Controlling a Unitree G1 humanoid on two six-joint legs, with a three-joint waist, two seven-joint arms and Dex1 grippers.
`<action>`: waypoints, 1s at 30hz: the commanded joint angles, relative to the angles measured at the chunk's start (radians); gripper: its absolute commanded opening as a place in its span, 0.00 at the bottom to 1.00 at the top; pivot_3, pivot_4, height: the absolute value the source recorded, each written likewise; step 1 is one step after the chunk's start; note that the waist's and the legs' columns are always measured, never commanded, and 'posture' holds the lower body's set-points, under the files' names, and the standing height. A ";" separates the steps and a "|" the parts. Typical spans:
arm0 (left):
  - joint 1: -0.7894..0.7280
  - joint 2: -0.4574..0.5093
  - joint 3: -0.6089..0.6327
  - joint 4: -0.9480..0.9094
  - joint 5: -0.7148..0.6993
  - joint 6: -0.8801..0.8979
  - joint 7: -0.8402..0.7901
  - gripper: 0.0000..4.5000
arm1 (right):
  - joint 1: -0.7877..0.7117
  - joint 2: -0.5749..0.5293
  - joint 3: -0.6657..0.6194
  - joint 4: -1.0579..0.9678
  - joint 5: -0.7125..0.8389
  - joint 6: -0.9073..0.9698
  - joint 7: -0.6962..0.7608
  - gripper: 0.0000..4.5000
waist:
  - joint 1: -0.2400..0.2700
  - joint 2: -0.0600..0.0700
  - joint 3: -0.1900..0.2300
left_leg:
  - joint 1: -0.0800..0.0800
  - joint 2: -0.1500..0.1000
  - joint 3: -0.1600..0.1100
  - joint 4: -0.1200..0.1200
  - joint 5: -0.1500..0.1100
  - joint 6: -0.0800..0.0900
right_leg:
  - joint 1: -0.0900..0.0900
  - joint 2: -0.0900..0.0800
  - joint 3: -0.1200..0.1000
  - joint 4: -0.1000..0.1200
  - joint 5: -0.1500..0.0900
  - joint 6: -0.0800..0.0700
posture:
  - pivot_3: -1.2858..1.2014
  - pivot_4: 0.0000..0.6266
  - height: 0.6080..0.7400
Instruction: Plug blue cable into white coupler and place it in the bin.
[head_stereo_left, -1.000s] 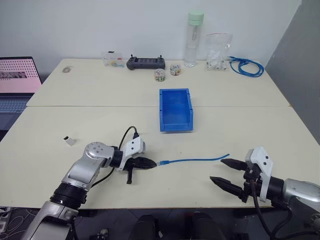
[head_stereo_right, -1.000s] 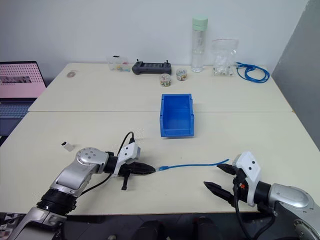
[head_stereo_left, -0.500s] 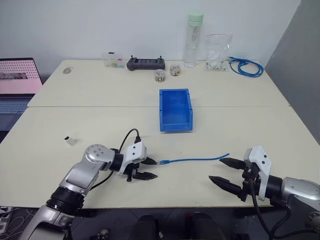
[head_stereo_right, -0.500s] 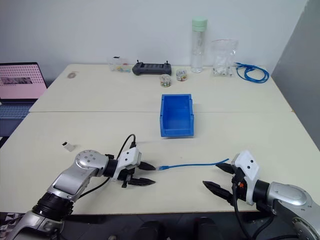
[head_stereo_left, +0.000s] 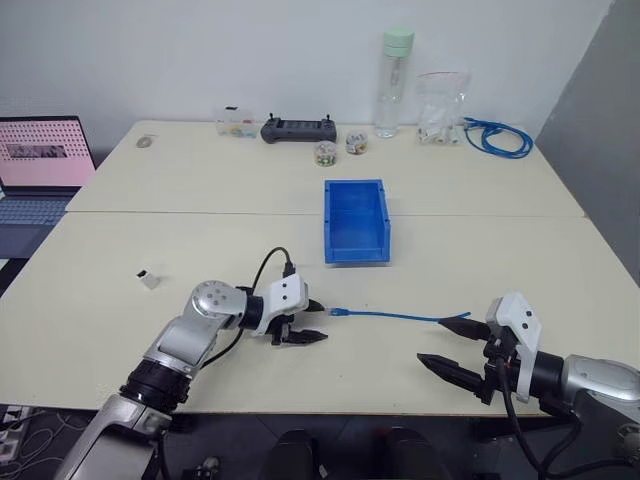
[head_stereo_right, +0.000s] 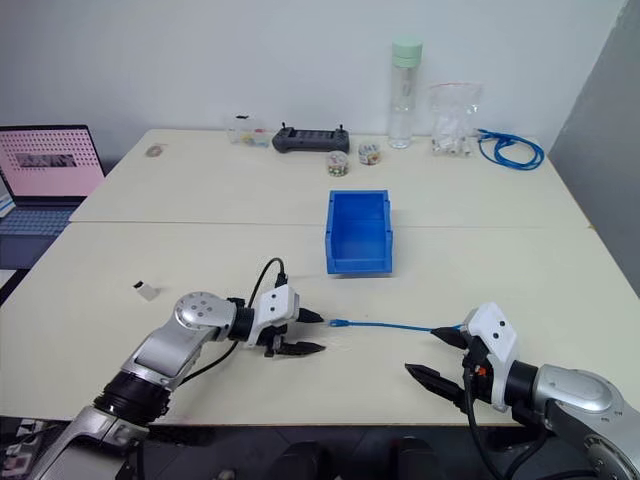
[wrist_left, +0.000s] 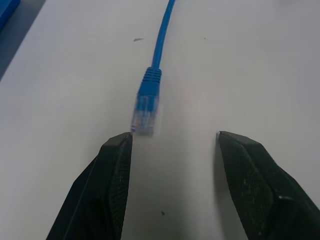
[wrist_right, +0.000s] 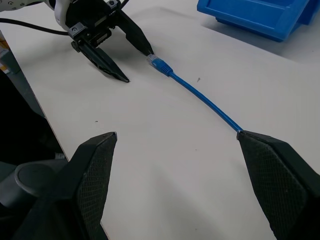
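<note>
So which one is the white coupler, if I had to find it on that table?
Start at the cream table and go to its left side, towards the laptop. The white coupler is the tiny white block lying alone there, left of the left pincer, far from the small round jars at the back edge.

Blue cable (wrist_left: 161, 47) smooth plastic jacket, clear plug; bin (head_stereo_left: 356, 220) glossy plastic; table (head_stereo_left: 200, 200) matt.
</note>
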 joint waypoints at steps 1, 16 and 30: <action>0.007 0.067 -0.011 0.079 0.037 0.079 -0.045 0.63 | 0.003 -0.006 -0.011 -0.033 0.006 -0.016 0.000 0.91 | -0.006 0.000 -0.001 | 0.000 0.000 0.000 0.000 0.000 0.000 | 0.000 0.000 0.000 0.000 0.000 0.000 | 0.52 0.24 1.00; -0.109 -0.081 -0.070 0.264 0.050 -0.033 -0.131 0.63 | -0.007 -0.002 -0.006 -0.037 0.008 -0.013 -0.014 0.91 | 0.004 0.000 -0.002 | -0.001 -0.001 -0.001 -0.001 0.000 0.000 | 0.001 0.000 -0.002 -0.003 0.000 0.001 | 0.52 0.24 1.00; -0.083 -0.132 -0.082 0.255 0.087 -0.084 -0.126 0.63 | -0.003 0.004 0.010 -0.039 0.005 -0.018 -0.029 0.91 | 0.011 0.000 -0.002 | -0.002 -0.002 -0.002 -0.001 -0.001 0.000 | 0.003 -0.002 -0.003 -0.007 -0.001 0.002 | 0.52 0.24 1.00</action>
